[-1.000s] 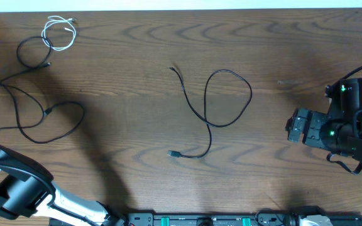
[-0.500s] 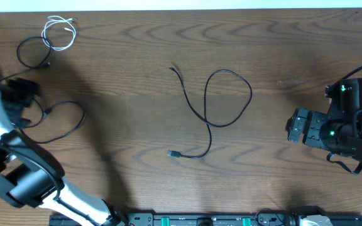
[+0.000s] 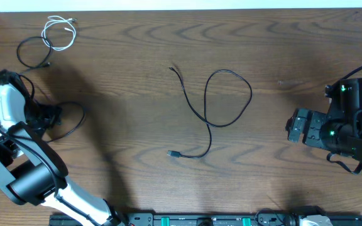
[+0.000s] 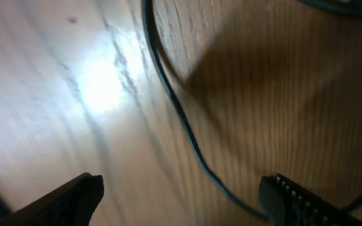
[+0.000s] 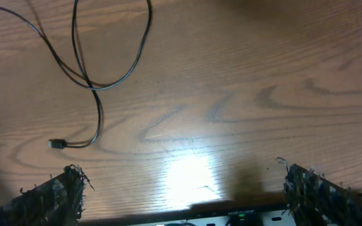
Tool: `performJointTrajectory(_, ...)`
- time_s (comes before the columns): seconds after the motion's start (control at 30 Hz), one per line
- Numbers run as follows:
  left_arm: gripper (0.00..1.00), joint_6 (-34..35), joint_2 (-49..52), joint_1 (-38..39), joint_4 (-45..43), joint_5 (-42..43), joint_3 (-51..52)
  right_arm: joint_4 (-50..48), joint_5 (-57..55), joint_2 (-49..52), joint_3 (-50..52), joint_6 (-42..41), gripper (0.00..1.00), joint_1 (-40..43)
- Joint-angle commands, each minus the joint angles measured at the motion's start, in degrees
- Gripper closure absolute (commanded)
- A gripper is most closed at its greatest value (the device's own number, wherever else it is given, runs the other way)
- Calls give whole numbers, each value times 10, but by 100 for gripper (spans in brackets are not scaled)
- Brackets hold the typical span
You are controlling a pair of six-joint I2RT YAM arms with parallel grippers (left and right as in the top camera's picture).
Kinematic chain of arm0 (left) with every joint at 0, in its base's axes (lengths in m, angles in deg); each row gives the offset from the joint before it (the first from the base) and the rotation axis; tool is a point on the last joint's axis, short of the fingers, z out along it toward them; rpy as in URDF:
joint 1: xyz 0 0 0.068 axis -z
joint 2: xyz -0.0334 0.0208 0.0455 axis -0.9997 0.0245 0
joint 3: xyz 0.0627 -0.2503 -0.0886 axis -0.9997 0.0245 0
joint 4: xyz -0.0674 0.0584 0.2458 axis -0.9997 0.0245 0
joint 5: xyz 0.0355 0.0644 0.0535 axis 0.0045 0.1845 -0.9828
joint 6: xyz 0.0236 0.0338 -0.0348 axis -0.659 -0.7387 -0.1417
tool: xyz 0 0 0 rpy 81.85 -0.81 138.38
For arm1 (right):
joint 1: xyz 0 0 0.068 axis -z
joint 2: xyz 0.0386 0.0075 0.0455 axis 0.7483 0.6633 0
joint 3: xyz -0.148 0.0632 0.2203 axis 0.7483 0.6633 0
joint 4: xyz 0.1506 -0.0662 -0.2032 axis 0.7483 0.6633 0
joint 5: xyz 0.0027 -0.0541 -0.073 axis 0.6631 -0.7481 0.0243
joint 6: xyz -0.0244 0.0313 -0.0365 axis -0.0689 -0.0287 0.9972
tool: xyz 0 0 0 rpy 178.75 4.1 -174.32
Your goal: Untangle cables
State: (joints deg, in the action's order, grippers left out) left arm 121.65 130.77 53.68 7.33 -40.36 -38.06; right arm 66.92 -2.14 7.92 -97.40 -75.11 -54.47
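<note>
A wooden worktop (image 3: 137,56) is seen from above, with four cables spread apart across it. A white cable (image 3: 58,34) is coiled near the far left corner, and a small black cable (image 3: 18,53) is looped just beside it. Nearer the left edge, a larger black cable (image 3: 82,115) is laid in an open loop, and the left gripper (image 4: 181,185) is held low over it. Its jaws are spread wide. In the blurred left wrist view this cable is seen running across the wood between the two fingers without being pinched, so nothing is grasped. A long black cable (image 3: 251,94) is laid alone in the middle of the worktop, curled into one loop, with a small plug seen at its near end. The right gripper (image 5: 187,194) is held at the right side, well apart from that cable, with its jaws fully spread and empty.
</note>
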Motion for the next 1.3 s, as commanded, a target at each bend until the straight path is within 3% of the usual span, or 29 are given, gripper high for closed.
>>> performJointTrajectory(0.0,15,31,2,-2,-32,26,35,1,-3,0,-2,-4,1,3)
performJointTrajectory(0.27,16,31,2,-17,-105,26,56,1,-3,0,-2,-4,1,3)
performJointTrajectory(0.37,24,37,2,-19,-113,26,58,1,-3,0,-2,-4,1,3)
performJointTrajectory(0.77,27,81,2,-19,-174,29,126,1,-3,0,-2,-4,1,3)
performJointTrajectory(0.9,50,80,2,-19,-196,29,139,1,-3,0,-2,-4,1,3)
performJointTrajectory(1.03,65,78,2,-19,-211,32,138,1,-3,0,-2,-4,1,3)
performJointTrajectory(1.13,89,78,2,-22,-215,66,123,1,-3,0,-2,-4,1,3)
performJointTrajectory(1.27,92,72,-7,-32,-215,140,73,1,-3,0,-2,-4,1,3)
